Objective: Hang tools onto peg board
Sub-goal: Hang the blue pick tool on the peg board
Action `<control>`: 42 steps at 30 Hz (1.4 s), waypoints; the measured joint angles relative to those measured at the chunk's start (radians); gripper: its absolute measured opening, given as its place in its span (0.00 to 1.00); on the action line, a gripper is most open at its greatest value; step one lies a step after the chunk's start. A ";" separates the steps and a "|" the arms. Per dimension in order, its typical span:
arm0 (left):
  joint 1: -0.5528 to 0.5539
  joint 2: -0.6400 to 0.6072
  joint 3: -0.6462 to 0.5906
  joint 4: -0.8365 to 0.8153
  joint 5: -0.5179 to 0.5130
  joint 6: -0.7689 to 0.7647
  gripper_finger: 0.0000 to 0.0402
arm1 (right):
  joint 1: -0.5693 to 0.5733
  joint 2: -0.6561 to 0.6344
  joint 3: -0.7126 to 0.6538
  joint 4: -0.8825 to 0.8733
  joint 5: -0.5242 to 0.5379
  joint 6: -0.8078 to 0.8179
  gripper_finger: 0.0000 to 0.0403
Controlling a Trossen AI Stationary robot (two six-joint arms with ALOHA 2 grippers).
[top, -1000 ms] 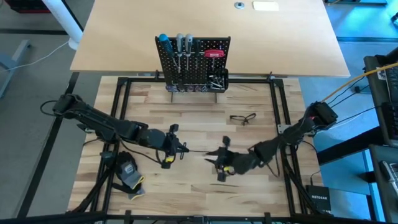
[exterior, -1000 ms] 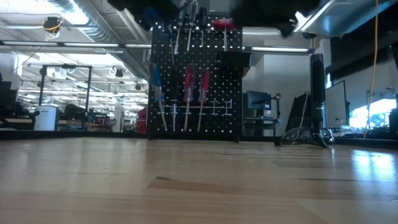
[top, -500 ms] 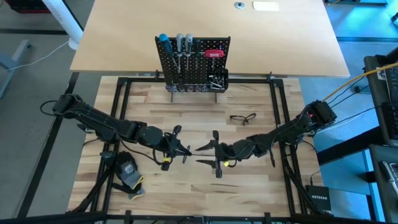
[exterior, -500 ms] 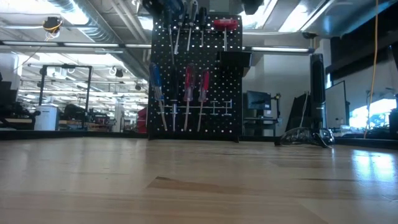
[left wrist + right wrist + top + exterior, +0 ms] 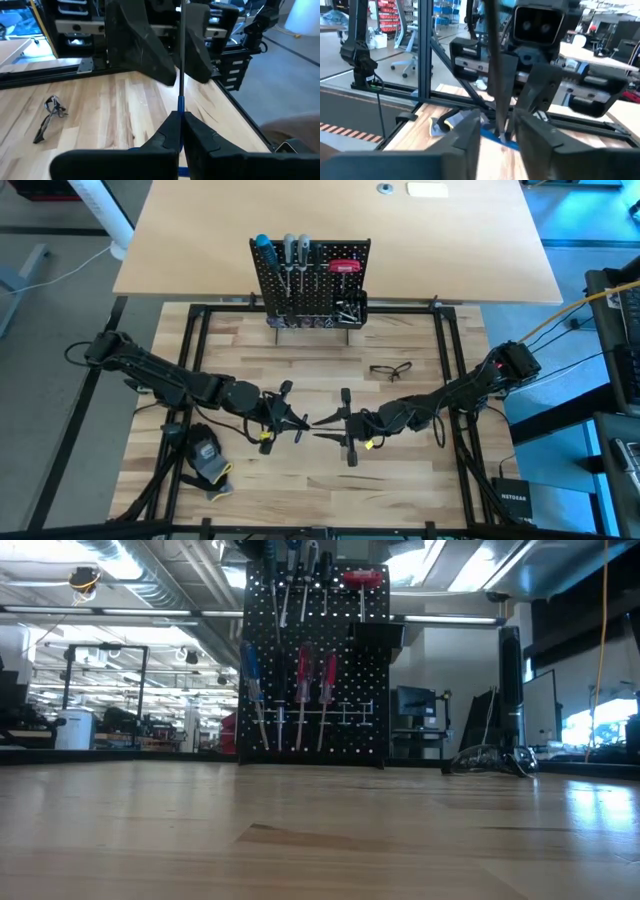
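T-handle hex key, slim with a blue handle end, sits mid-air at lower centre of the high view, between the two arms, well short of the peg board standing at upper centre on the counter. Left hand is pressed together on the blue handle, shaft pointing toward the other arm. Right hand faces it with fingers parted on either side of the shaft; whether they touch the shaft I cannot tell. Judged step: a hand-over from left to right, not yet completed. Peg board already carries several screwdrivers and a red-handled tool. Safety glasses lie right of centre, a glove at lower left. Next move likely needs the right hand to clamp squarely on the shaft before the left lets go, then a carry to a free hook.
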State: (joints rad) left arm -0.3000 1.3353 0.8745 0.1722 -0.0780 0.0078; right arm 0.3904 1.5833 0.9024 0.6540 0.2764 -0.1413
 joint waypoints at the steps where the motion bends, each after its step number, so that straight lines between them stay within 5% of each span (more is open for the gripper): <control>1: 0.000 0.000 0.000 -0.001 0.000 0.000 0.00 | -0.003 0.002 0.000 0.007 0.000 -0.005 0.26; 7: 0.000 0.000 0.000 -0.003 -0.001 0.000 0.00 | -0.018 0.003 0.000 -0.001 0.002 -0.022 0.03; 15: 0.003 0.001 0.000 0.000 -0.004 -0.023 0.06 | -0.018 0.003 0.000 0.002 0.029 -0.021 0.01; 24: 0.015 -0.083 0.070 -0.175 -0.006 0.061 0.33 | -0.012 -0.111 -0.001 -0.070 0.074 0.003 0.01; 32: -0.003 -0.234 0.075 -0.399 -0.194 0.081 0.40 | 0.031 -0.266 -0.001 -0.115 0.186 -0.046 0.01; 42: -0.001 -0.188 -0.141 0.249 -0.214 0.337 0.37 | -0.032 -0.221 -0.001 0.278 -0.033 -0.076 0.01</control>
State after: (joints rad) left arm -0.3009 1.1472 0.7332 0.4208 -0.2916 0.3445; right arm 0.3582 1.3619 0.9016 0.9321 0.2436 -0.2171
